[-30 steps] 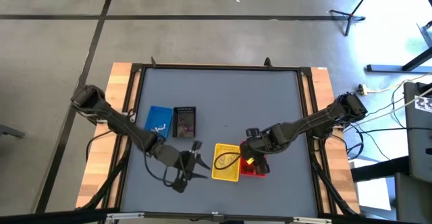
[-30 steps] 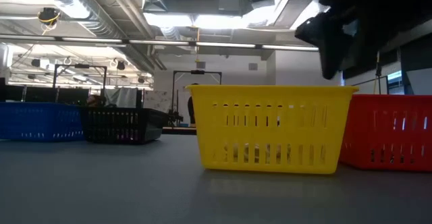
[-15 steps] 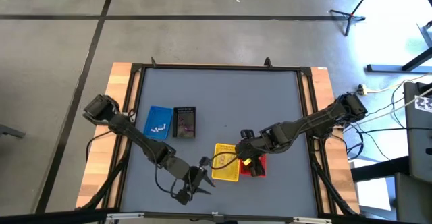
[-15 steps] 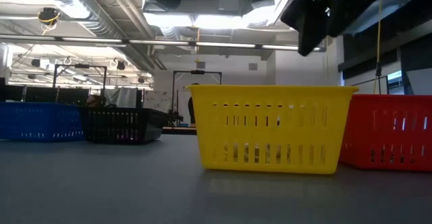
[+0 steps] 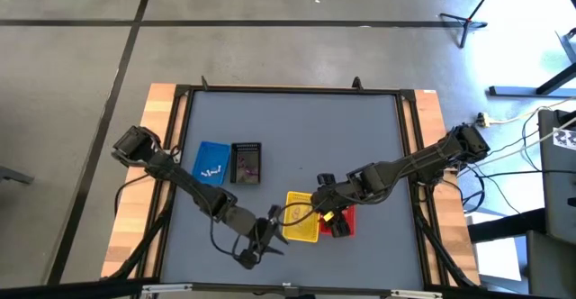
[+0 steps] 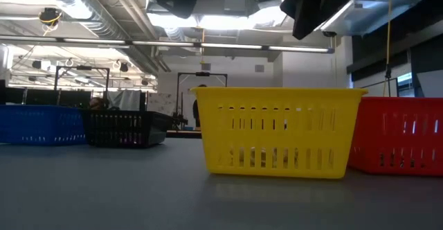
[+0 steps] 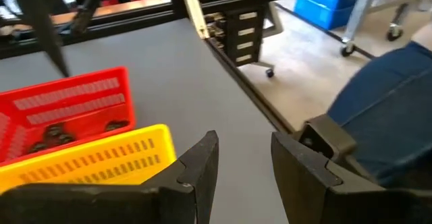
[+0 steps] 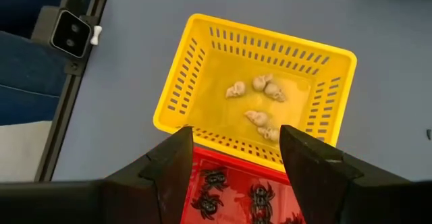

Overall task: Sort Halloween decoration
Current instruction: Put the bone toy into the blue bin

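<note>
The decoration lies sorted in baskets. Tan skull-like trinkets (image 8: 260, 99) rest on the floor of the yellow basket (image 5: 301, 218). Black spider-like trinkets (image 8: 233, 197) lie in the red basket (image 5: 340, 224), which touches the yellow one. White pieces (image 5: 213, 168) sit in the blue basket (image 5: 212, 162), and purplish ones (image 5: 247, 165) in the black basket (image 5: 246, 163). My right gripper (image 8: 236, 177) hangs open above the seam between the yellow and red baskets, holding nothing. My left gripper (image 7: 243, 166) is open and empty by the yellow basket's near left corner (image 5: 264, 240).
The blue and black baskets stand side by side toward the table's left. The yellow and red pair sit near the table's near edge (image 5: 288, 285). Bare grey tabletop (image 5: 297, 128) spreads over the far half. A person in blue shows beyond the near edge (image 7: 391, 109).
My left gripper has swung toward the table's near edge and rightward, ending close beside the yellow basket. My right gripper has drifted left from above the red basket toward the yellow one. The baskets and trinkets stayed put.
</note>
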### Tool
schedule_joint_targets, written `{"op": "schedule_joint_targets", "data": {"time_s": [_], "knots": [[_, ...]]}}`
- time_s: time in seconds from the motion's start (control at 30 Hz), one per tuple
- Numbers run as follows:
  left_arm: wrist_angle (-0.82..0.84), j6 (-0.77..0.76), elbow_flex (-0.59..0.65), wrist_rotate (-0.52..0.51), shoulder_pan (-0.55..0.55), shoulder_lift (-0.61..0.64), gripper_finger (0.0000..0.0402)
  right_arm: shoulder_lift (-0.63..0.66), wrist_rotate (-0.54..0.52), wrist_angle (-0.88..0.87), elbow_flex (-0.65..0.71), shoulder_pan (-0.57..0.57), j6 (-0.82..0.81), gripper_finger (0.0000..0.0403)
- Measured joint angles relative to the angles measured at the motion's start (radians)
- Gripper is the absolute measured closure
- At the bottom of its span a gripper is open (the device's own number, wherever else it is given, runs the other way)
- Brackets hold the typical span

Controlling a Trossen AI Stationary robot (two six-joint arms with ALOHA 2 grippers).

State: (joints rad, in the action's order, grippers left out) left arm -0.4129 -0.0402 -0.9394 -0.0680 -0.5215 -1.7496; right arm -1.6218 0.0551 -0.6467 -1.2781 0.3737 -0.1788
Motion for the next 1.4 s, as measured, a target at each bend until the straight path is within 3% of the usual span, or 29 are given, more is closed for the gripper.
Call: {"op": "schedule_joint_targets", "data": {"time_s": [0.23,1.0,1.17,1.4], "knots": [[0.005,0.0,0.0,-0.053,0.003,0.0,0.0273,0.0,0.0,0.001,0.0,0.0,0.0,0.0182],[0.008,-0.005,0.0,-0.054,0.002,0.0,0.0273,0.0,0.001,0.002,0.0,-0.001,0.028,0.0182],[0.01,-0.01,0.0,-0.054,0.002,0.0,0.0273,0.0,-0.041,0.007,0.0,-0.001,0.065,0.0182],[0.007,-0.116,0.0,-0.08,0.001,0.0,0.0273,0.0,-0.037,0.007,0.0,-0.001,0.096,0.0182]]}}
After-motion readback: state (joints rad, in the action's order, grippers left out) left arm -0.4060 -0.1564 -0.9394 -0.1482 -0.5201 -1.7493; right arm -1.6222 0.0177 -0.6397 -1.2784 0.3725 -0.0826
